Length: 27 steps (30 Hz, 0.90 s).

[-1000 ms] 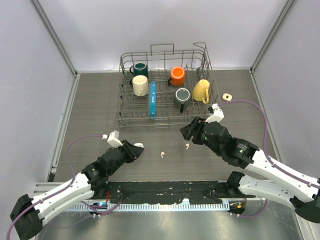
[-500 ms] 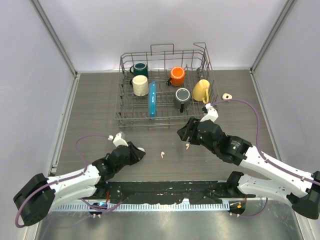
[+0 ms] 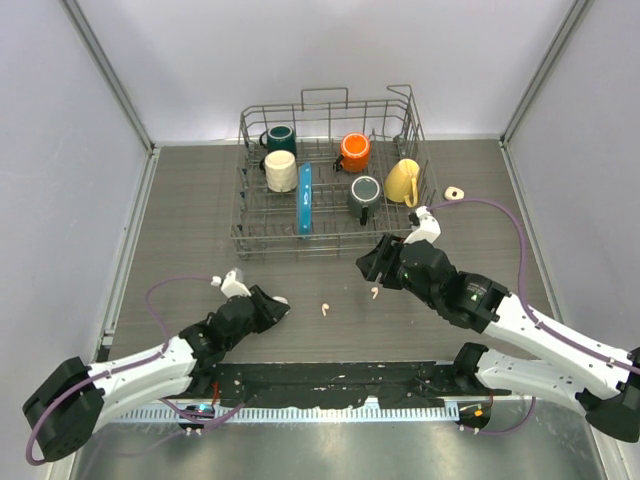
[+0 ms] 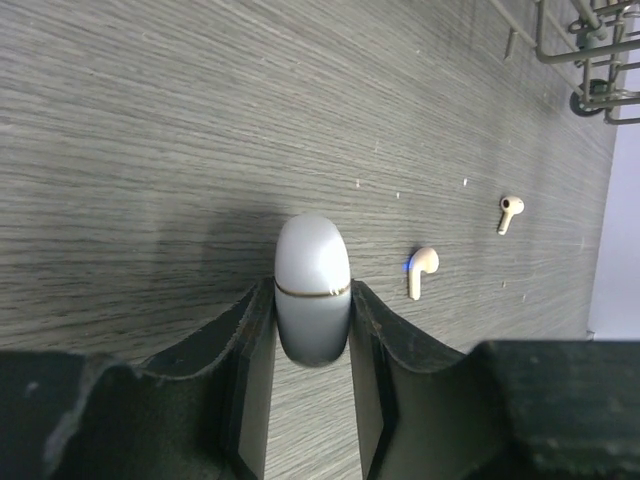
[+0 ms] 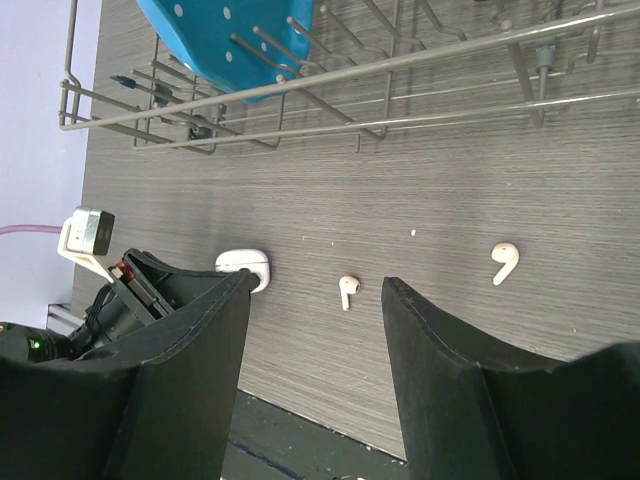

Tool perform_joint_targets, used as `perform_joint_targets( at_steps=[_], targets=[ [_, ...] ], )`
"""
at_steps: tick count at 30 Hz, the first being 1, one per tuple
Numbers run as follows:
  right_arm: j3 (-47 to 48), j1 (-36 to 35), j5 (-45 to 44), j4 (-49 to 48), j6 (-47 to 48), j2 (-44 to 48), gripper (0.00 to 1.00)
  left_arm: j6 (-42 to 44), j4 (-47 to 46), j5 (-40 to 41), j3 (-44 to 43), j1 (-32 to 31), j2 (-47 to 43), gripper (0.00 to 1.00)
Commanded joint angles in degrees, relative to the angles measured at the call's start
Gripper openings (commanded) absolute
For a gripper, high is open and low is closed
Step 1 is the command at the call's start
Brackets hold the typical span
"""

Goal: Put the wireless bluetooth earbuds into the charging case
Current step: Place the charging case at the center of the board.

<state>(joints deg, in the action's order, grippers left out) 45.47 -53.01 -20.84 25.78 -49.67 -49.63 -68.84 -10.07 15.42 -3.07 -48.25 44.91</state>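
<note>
My left gripper (image 4: 312, 300) is shut on the closed white charging case (image 4: 312, 285), held low over the grey table; the case also shows in the top view (image 3: 280, 299) and the right wrist view (image 5: 245, 266). Two white earbuds lie loose on the table to its right: one near (image 3: 324, 309) (image 4: 422, 270) (image 5: 347, 290), one farther (image 3: 374, 293) (image 4: 509, 212) (image 5: 504, 261). No other earbuds show. My right gripper (image 3: 370, 262) (image 5: 315, 285) is open and empty, hovering above the farther earbud, just in front of the rack.
A wire dish rack (image 3: 330, 241) stands at the back with several mugs, such as the yellow mug (image 3: 401, 181), and a blue plate (image 3: 305, 198). A small cream object (image 3: 455, 192) lies right of the rack. Grey walls close in both sides.
My left arm has dropped lower and shifted slightly right, the case still in its grip. My right gripper has barely moved. The earbuds have not moved.
</note>
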Motion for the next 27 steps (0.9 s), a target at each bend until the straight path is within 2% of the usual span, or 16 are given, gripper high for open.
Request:
perform_joint_targets(
  at_steps=[1,9,14,20,22,27],
  targets=[
    [0.93,0.37,0.19,-1.35,0.1,-0.38,0.61,-0.95,3.72,1.02,-2.02,0.35,-0.52,0.38],
    [-0.03,0.37,0.01,-1.35,-0.25,1.02,0.61,-2.18,5.23,0.75,-4.31,0.44,2.99,0.42],
    [-0.39,0.37,-0.25,-1.43,-0.17,1.2,0.61,-2.18,11.63,1.63,-6.77,0.52,3.0,0.49],
    [-0.03,0.46,-0.34,-1.35,1.06,0.94,0.61,-1.65,23.06,6.55,-9.23,0.44,-3.59,0.52],
    [0.14,0.63,-0.25,-1.35,1.33,0.85,0.61,-1.39,26.4,8.56,-9.84,0.52,-6.75,0.68],
    [0.67,0.72,-0.25,-1.0,1.94,0.15,0.61,1.15,36.57,12.78,-13.36,0.52,-12.38,0.73]
  ],
)
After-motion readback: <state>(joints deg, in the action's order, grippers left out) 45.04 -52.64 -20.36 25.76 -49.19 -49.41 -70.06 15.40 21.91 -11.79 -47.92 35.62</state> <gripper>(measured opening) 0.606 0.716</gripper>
